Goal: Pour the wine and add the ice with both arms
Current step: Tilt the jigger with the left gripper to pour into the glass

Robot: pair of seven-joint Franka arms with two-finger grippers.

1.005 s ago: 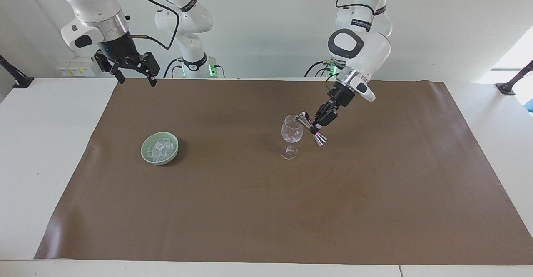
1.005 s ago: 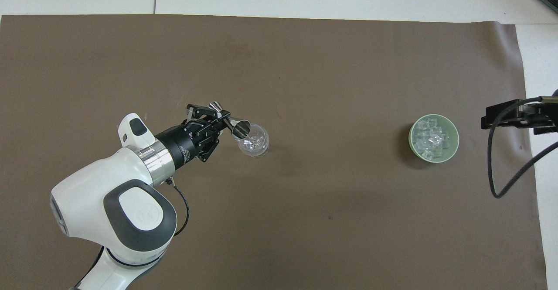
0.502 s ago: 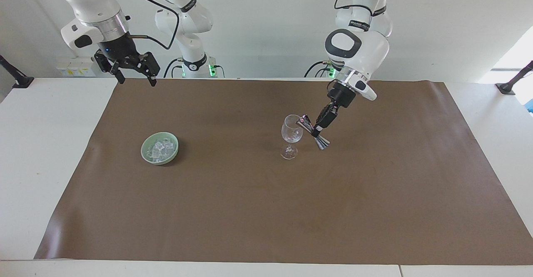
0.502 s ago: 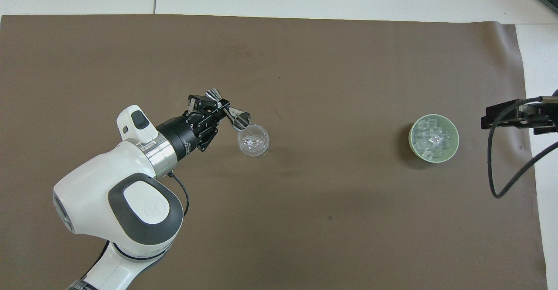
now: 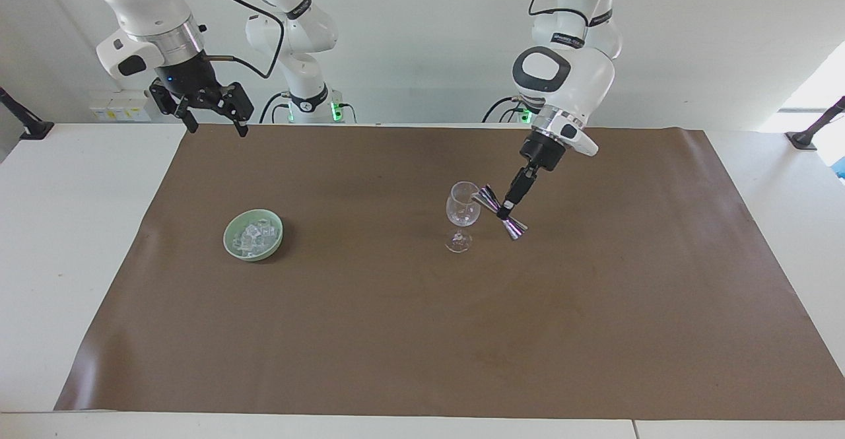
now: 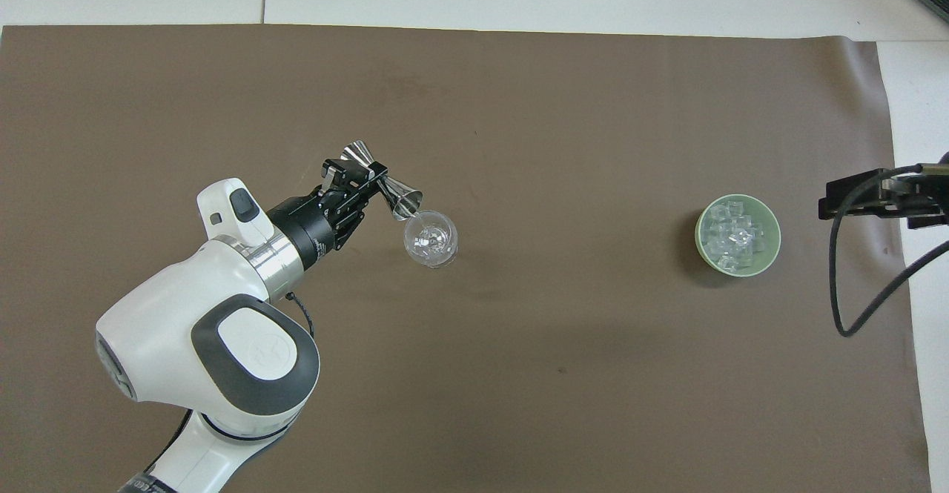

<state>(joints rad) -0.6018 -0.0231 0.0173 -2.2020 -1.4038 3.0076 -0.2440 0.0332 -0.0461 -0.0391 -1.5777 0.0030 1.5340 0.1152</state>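
you have the wine glass (image 5: 463,212) standing upright on the brown mat (image 5: 594,333) that covers the tabletop (image 5: 59,228), and it serves as the fixed target, so everything else is arranged around it. the left pincer (image 5: 505,213) holds a metal jigger (image 5: 500,210) by its narrow waist, which lets you tip the measure like a lever: one cone leans down to the glass's rim while the other points up and away from it. in the overhead view the lower cone's mouth (image 6: 407,202) sits right at the rim of the glass (image 6: 431,239), a sensible pose for pouring, though you cannot make out any liquid. the left pincer is closed tight on the jigger's waist, fingertips pinching it from both sides. the ice (image 5: 253,237) lies heaped in a green bowl (image 5: 253,235), well apart from the glass toward the right arm's end of the tabletop, within that arm's easy reach. the right pincer (image 5: 215,121) waits with its fingers spread wide and empty, raised over the mat's edge, well clear of the bowl and touching nothing.
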